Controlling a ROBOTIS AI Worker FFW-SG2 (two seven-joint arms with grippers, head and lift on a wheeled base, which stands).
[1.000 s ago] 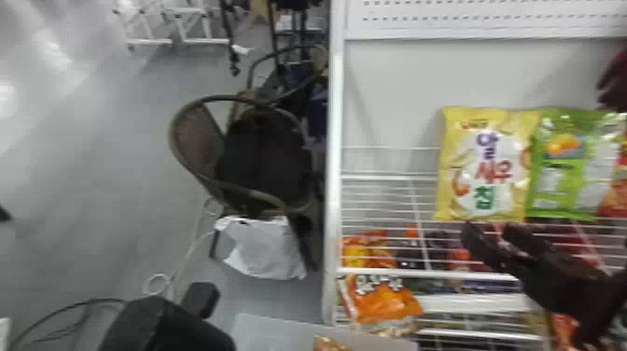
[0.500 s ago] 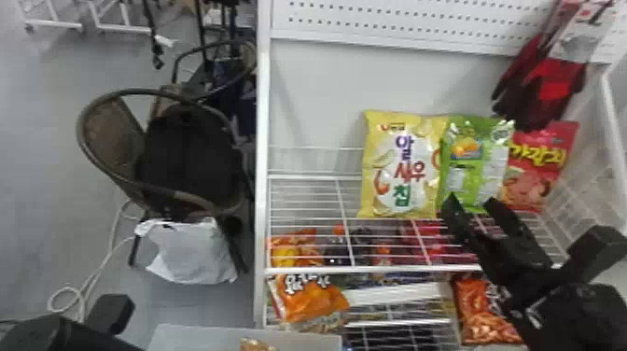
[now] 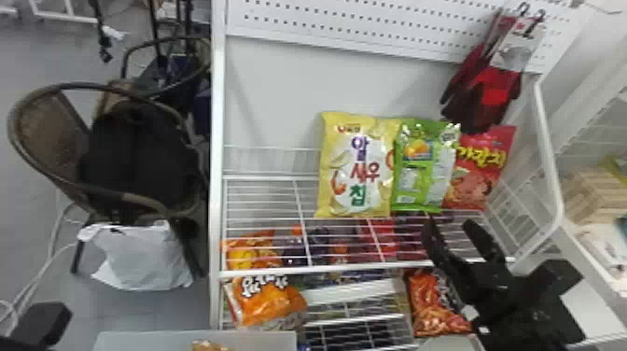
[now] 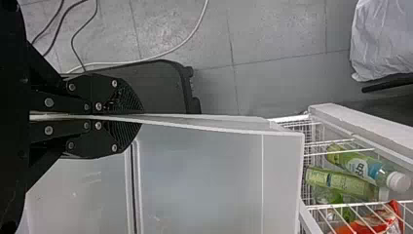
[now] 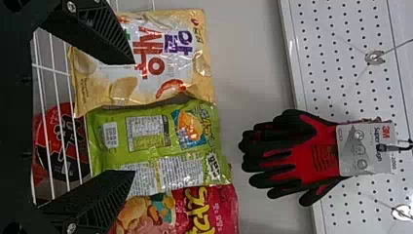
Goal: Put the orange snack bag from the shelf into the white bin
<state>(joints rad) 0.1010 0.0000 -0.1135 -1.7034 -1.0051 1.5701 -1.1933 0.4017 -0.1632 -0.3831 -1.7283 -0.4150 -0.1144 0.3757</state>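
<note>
The orange snack bag (image 3: 268, 301) lies at the left end of the rack's lower level in the head view. At the bottom edge is the white bin (image 3: 154, 343), with a small orange-brown item inside. Part of my left gripper (image 3: 42, 322) shows at the lower left; in the left wrist view my left gripper (image 4: 117, 118) is shut on the wall of the bin (image 4: 204, 180). My right gripper (image 3: 459, 228) stands open and empty in front of the upper shelf, right of the orange bag. From its wrist, the right gripper (image 5: 134, 117) faces the green bag.
Yellow (image 3: 357, 168), green (image 3: 422, 168) and red (image 3: 483, 168) bags stand on the upper wire shelf (image 3: 261, 196), whose front edge overhangs the lower level. Gloves (image 3: 485, 93) hang above. Another orange-red bag (image 3: 434, 303) lies below the right gripper. A chair (image 3: 51, 135) stands left of the rack.
The head view has turned right, so the rack sits farther left in it. Against the shelf, my right gripper has shifted right, from before the yellow bag to the green and red bags.
</note>
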